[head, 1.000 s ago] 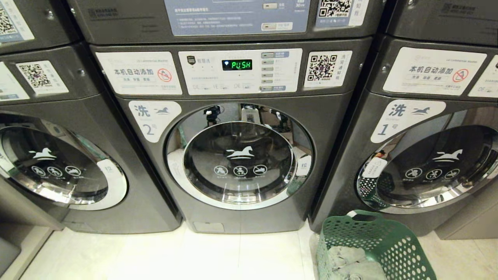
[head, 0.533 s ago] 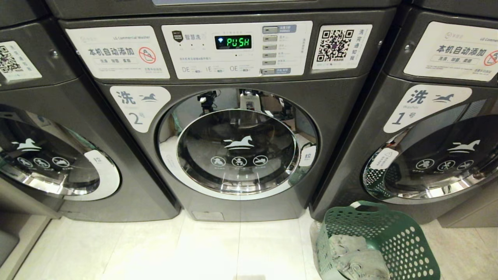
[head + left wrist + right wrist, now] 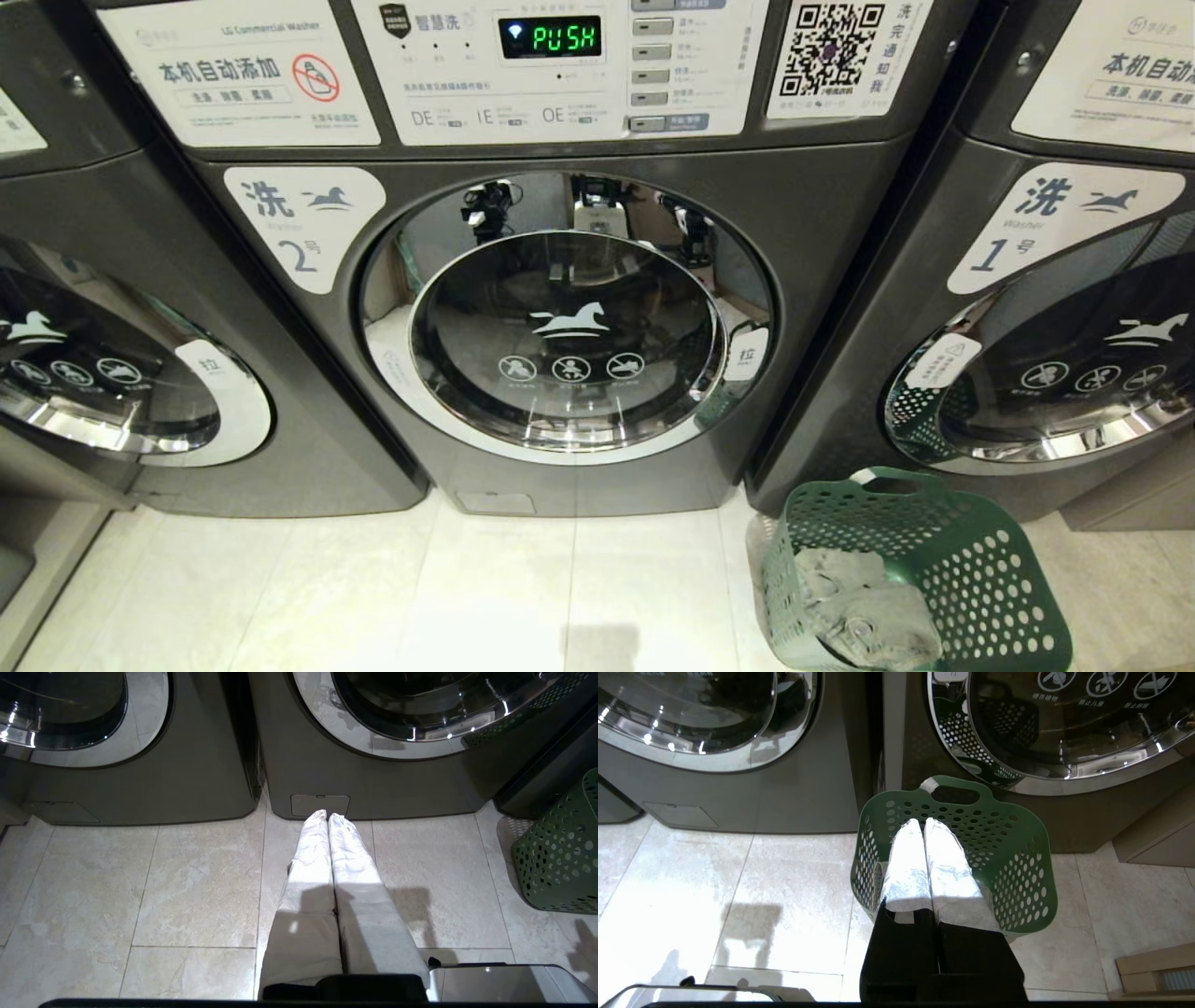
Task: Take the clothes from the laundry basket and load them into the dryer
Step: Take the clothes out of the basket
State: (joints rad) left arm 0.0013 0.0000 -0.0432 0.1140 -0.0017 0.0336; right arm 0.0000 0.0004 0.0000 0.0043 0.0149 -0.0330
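My view has dipped and closed on the washer (image 3: 560, 317), door shut, laundry basket (image 3: 920, 569) at five o'clock; left gripper (image 3: 327, 815) and right gripper (image 3: 923, 822) both clenched empty, nothing loaded yet

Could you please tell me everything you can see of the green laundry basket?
The laundry basket is green plastic, its walls pierced by round holes, with a cut-out handle at the rim. It stands upright on the pale tiled floor, in front of the machine marked 1. Crumpled grey clothes lie inside. Nothing grips it.
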